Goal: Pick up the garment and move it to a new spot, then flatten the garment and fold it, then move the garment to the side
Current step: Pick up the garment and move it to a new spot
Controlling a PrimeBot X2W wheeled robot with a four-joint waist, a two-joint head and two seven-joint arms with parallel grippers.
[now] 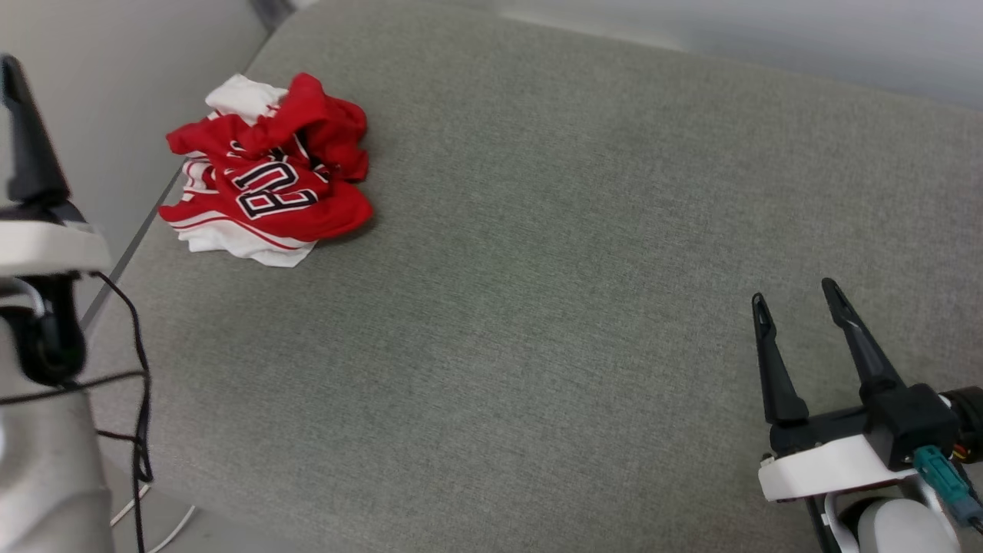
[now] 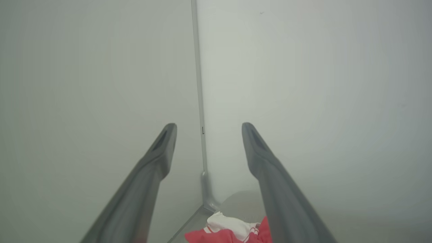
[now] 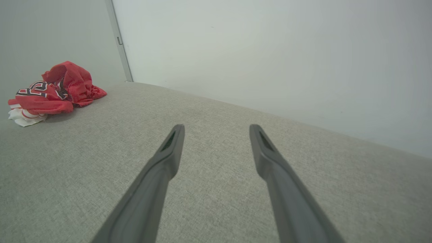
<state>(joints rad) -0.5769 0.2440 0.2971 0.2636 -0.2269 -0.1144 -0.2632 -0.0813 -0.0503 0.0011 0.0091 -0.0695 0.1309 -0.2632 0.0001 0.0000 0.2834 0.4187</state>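
While the crumpled red jersey (image 1: pixel 269 173) sits at ten o'clock on grey upholstery (image 1: pixel 537 269), right claw (image 1: pixel 793 293) at four o'clock wide, empty, left claw (image 2: pixel 206 130) at nine o'clock likewise.

Red-and-white garment (image 1: pixel 269 173) with black lettering; grey-green cushion (image 1: pixel 537 269).

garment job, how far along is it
Nothing looks done: the garment lies crumpled near the far left corner of the grey cushion. Nothing in hand: left tool and right tool are both open, empty. Remaining: pick up, move, flatten, fold, set aside.
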